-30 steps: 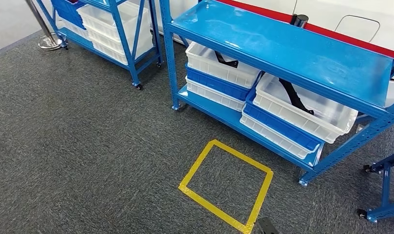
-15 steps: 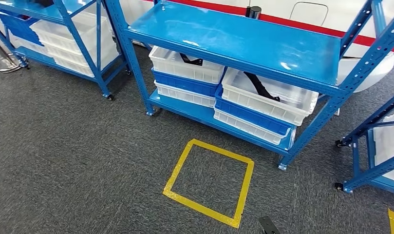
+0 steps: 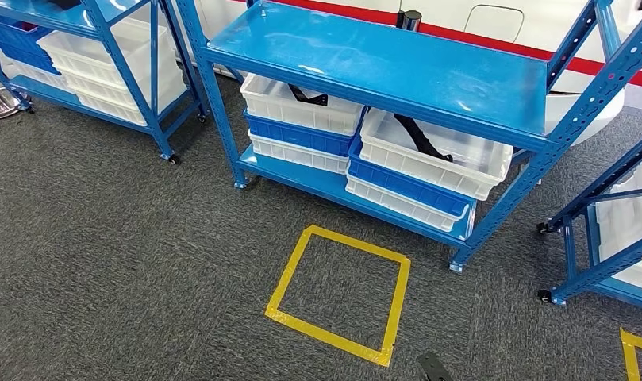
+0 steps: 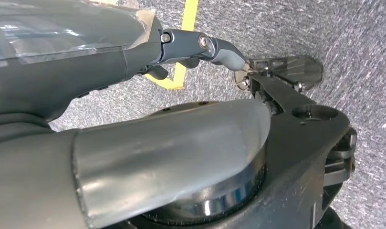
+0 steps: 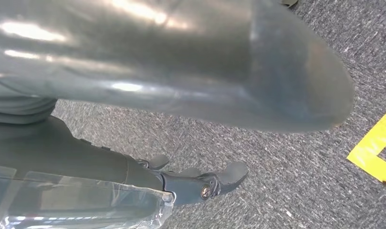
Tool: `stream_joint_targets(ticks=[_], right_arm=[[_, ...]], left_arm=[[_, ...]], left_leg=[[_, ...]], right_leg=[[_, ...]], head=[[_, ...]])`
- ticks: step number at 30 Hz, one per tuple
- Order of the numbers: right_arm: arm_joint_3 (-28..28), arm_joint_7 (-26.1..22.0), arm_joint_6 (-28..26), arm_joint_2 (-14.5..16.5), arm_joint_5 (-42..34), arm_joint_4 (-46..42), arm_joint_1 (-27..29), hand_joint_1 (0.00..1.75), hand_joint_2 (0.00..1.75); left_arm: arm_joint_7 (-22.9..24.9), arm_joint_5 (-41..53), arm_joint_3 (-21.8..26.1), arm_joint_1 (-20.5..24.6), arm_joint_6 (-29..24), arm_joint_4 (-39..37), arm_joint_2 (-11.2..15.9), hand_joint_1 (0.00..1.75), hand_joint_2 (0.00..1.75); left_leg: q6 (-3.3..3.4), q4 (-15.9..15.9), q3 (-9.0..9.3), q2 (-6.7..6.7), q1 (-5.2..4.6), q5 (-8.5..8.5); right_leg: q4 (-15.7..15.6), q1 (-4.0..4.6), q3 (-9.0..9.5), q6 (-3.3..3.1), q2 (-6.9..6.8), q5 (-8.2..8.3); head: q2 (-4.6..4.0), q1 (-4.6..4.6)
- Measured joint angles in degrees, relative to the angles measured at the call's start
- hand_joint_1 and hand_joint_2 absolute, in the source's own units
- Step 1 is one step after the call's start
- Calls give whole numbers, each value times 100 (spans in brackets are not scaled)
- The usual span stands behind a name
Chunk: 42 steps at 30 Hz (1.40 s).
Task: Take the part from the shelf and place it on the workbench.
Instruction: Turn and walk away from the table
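Looking ahead: I see a blue metal shelf (image 3: 381, 59) with a glossy flat top board and perforated posts on small wheels.
Bins: white and blue plastic bins (image 3: 409, 171) are stacked in two piles on the lower board, ribbed along their rims.
Part: a black strap-like part (image 3: 419, 136) lies in the top white bin of the right pile; another dark piece (image 3: 305, 96) lies in the top bin of the left pile.
Floor: coarse grey carpet (image 3: 111, 254), with a yellow tape square (image 3: 339, 295) stuck down just in front of the shelf.
Other racks: a second blue rack (image 3: 103, 63) with white bins stands at the left, and a third (image 3: 611, 230) at the right edge.
Left hand (image 4: 200, 52): hanging by the body over the carpet, fingers loosely curled, holding nothing that I can see.
Right hand (image 5: 195, 183): hanging low over the carpet, fingers slightly bent and apart, holding nothing.
Change: the whole view has swung and levelled against a second ago, so my camera turned; the shelf now sits squarer, and the tape square is nearer the middle.
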<state>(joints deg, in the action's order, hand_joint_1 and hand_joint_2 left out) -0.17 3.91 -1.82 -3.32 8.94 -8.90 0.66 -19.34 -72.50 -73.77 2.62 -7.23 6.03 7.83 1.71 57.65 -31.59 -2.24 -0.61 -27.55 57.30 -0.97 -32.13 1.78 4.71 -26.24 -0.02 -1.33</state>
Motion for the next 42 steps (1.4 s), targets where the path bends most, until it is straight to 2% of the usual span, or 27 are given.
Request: stream_joint_targets(ticks=[6, 9, 10, 11, 12, 13, 15, 16, 17, 19, 20, 21, 22, 24, 26, 27, 29, 30, 31, 32, 33, 34, 35, 36, 37, 40, 42], right_arm=[[4, 0, 5, 4, 7, 0, 0, 0, 0], [8, 2, 10, 8, 13, 1, 4, 0, 0], [10, 4, 13, 8, 17, 1, 3, 0, 0], [11, 6, 14, 7, 19, 2, -5, 0, 0], [13, 8, 15, 7, 21, 2, -15, 0, 0], [14, 9, 15, 7, 22, 2, -26, 0, 0], [16, 14, 14, 4, 23, 2, -30, 0, 0], [19, 16, 14, 1, 24, 2, -23, 0, 0], [20, 17, 14, -2, 26, 2, -17, 0, 0], [23, 17, 13, 2, 29, 2, -18, 0, 0], [24, 17, 12, 17, 31, 2, -22, 0, 0], [26, 18, 8, 34, 34, 2, -29, 0, 0], [28, 18, 7, 38, 39, 2, -33, 0, 0], [32, 19, 4, 39, 47, 2, -29, 0, 0], [33, 17, 5, 46, 50, 2, -20, 0, 0], [33, 17, 5, 41, 51, 2, -19, 0, 0], [33, 17, 5, 39, 54, 2, -19, 0, 0], [33, 17, 5, 35, 54, 3, -17, 0, 0], [33, 17, 5, 32, 55, 3, -15, 0, 0], [33, 17, 5, 31, 56, 3, -14, 0, 0], [33, 17, 5, 31, 57, 3, -16, 0, 0], [33, 17, 5, 36, 59, 2, -17, 0, 0], [33, 17, 4, 44, 63, 2, -21, 0, 0], [34, 17, 3, 56, 68, 2, -22, 0, 0], [34, 17, 1, 61, 73, 2, -22, 0, 0], [37, 17, -2, 57, 83, 3, -22, 0, 0], [43, 17, -2, 55, 85, 3, -27, 0, 0]], left_arm=[[-2, 1, -4, 0, -40, 0, -1, 0, 0], [-4, 0, -4, 11, -48, 0, 3, 0, 0], [-5, 0, -4, 14, -53, 1, 1, 0, 0], [-8, -1, -4, 15, -60, 1, -4, 0, 0], [-10, -1, -4, 11, -67, 2, -9, 0, 0], [-13, -2, -4, 5, -78, 2, -13, 0, 0], [-12, -2, -5, -4, -98, 2, -20, 0, 0], [-10, -2, -6, -8, -110, 2, -27, 0, 0], [-9, -2, -6, -9, -118, 2, -36, 0, 0], [-7, -3, -6, -10, -137, -1, -39, 0, 0], [-6, -5, -6, -10, -147, -5, -25, 0, 0], [-5, -8, -6, -10, -155, -8, -7, 0, 0], [-4, -11, -6, -11, -160, -8, 4, 0, 0], [-3, -15, -7, -13, -163, -2, 4, 0, 0], [-3, -17, -7, -11, -163, 0, 0, 0, 0], [-3, -18, -7, -8, -162, 0, -5, 0, 0], [-3, -17, -7, -9, -162, 0, -13, 0, 0], [-3, -18, -7, -16, -163, 0, -16, 0, 0], [-3, -19, -8, -26, -163, 0, -19, 0, 0], [-3, -19, -8, -35, -164, 0, -20, 0, 0], [-3, -19, -8, -40, -164, 0, -22, 0, 0], [-3, -19, -8, -43, -165, -1, -18, 0, 0], [-3, -19, -7, -42, -168, -4, -9, 0, 0], [-3, -19, -7, -40, -171, -7, 1, 0, 0], [-3, -20, -7, -38, -174, -8, 8, 0, 0], [-3, -25, -8, -38, -186, -9, 4, 0, 0], [-3, -26, -7, -35, -190, -9, -2, 0, 0]], left_leg=[[3, 2, 0, 0, 4, 1], [88, -65, 36, 20, 26, 37], [130, -150, 78, 40, 48, 79], [162, -243, 121, 68, 78, 129], [174, -312, 152, 98, 102, 166], [178, -337, 166, 137, 107, 175], [150, -334, 163, 202, 122, 161], [117, -328, 165, 229, 139, 147], [72, -312, 169, 241, 169, 129], [-62, -222, 168, 257, 229, 58], [-137, -150, 149, 263, 248, -1], [-198, -96, 134, 268, 242, -54], [-240, -65, 125, 273, 231, -96], [-268, -61, 140, 275, 247, -129], [-281, 118, 74, 273, 281, -256], [-285, 374, -57, 272, 285, -401], [-265, 1168, -509, 268, 266, -754], [-240, 1511, -728, 268, 255, -845], [-197, 1683, -870, 266, 236, -822], [-132, 1627, -899, 260, 206, -676], [-46, 1367, -823, 247, 163, -445], [59, 992, -684, 223, 105, -192], [155, 653, -543, 213, 54, -20], [221, 409, -440, 214, 5, 74], [264, 287, -389, 221, -31, 93], [261, 141, -277, 245, -55, 84], [235, -15, -129, 255, -21, 118]], right_leg=[[0, 1, -2, 8, 0, 5], [-71, -32, 10, 86, 15, 44], [-38, -28, -13, 106, -47, 22], [95, -2, -82, 101, -133, -54], [303, 10, -183, 78, -230, -161], [661, 4, -360, 58, -324, -322], [1290, -39, -668, 78, -383, -541], [1424, -76, -728, 130, -404, -561], [1272, -115, -641, 213, -422, -472], [571, -203, -255, 407, -474, -215], [281, -227, -96, 444, -483, -140], [137, -241, -9, 415, -484, -124], [135, -239, 5, 345, -475, -158], [184, -230, 9, 182, -451, -193], [196, -212, 28, 94, -442, -212], [194, -197, 38, 62, -440, -220], [193, -142, 47, 15, -439, -246], [194, -109, 54, -7, -435, -260], [194, -70, 72, -31, -426, -277], [193, -33, 98, -57, -415, -295], [191, -1, 131, -83, -401, -314], [188, 15, 161, -110, -387, -334], [189, 50, 181, -120, -376, -357], [188, 61, 189, -119, -368, -378], [185, 67, 191, -105, -362, -396], [177, 68, 210, -38, -377, -444], [441, 73, 101, -23, -402, -568]], head=[[0, 1], [0, 4], [0, 1], [0, -6], [0, -14], [0, -20], [0, -24], [0, -23], [0, -22], [0, -28], [0, -47], [0, -54], [0, -50], [0, -12], [0, 8], [0, 14], [0, 19], [0, 21], [0, 21], [0, 21], [0, 21], [0, 20], [0, 17], [0, 15], [0, 13], [0, 15], [0, 5]])
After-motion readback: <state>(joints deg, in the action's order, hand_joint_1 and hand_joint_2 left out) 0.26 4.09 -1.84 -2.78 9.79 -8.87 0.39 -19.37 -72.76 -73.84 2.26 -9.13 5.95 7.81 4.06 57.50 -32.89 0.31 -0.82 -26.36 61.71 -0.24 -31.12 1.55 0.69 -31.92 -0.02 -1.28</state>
